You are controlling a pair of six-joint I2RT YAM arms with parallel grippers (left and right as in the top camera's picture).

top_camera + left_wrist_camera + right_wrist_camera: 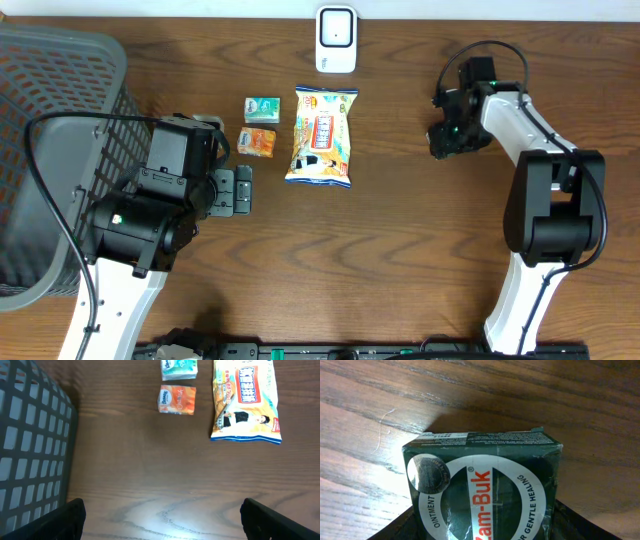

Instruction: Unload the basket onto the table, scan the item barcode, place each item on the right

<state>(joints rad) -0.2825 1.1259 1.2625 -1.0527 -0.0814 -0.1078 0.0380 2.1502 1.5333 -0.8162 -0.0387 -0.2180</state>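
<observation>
The item is a dark green Zam-Buk ointment box point(485, 480) with a white ring and red lettering. It fills the right wrist view, one end pointing away over the wooden table. My right gripper point(482, 532) is part open around it, a black finger point(395, 527) beside each long side. From overhead the right gripper point(447, 136) sits at the table's right, and the box under it barely shows. A white scanner point(336, 40) stands at the back centre. My left gripper point(162, 522) hangs open over bare wood, holding nothing.
A snack bag point(322, 136), a small green packet point(262, 108) and an orange packet point(257, 141) lie in the middle, between the arms. A dark mesh basket point(50, 100) fills the left edge, close to the left arm.
</observation>
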